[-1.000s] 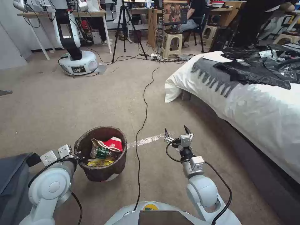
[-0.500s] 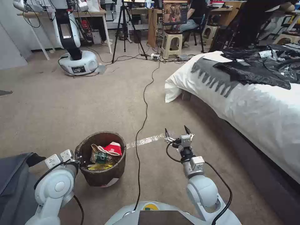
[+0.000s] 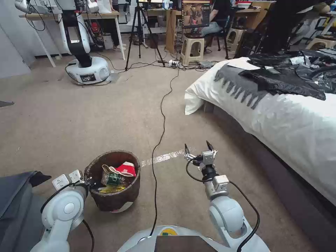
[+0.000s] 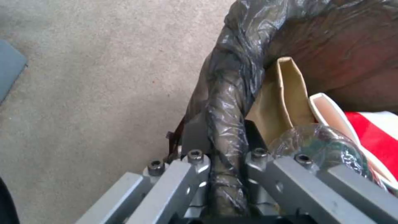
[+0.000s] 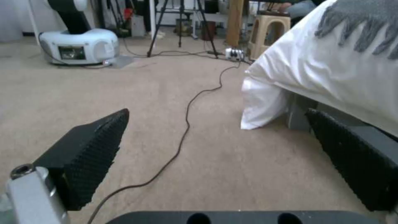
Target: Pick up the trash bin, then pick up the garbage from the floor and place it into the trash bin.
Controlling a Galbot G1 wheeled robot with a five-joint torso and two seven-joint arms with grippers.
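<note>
Trash bin (image 3: 113, 196): round, lined with a wrinkled dark-brown bag folded over the rim, standing on the beige carpet at the robot's front left, a patch of white wall showing low on its near side. Left gripper (image 3: 87, 182): clamped on the bin's near-left rim; in the left wrist view the bagged rim (image 4: 226, 124) runs between the two metal fingers (image 4: 195, 174), which press it from both sides. Garbage (image 3: 117, 173) inside the bin: a red-and-white packet (image 3: 126, 169), a crumpled brown paper bag (image 4: 284, 99), a small clear plastic bottle with a green label (image 3: 113, 179) and a yellow wrapper (image 3: 108, 189) underneath; printing on the label and packet is too small to read. Right gripper (image 3: 199, 148): held above bare carpet to the right of the bin, well apart from it, fingers spread wide and holding nothing; the right wrist view shows both black ridged pads (image 5: 89, 152) far apart. A black cable (image 3: 161, 115) lies on the floor between bin and right gripper. A bed with a white sheet (image 3: 280, 115) stands to the right.
</note>
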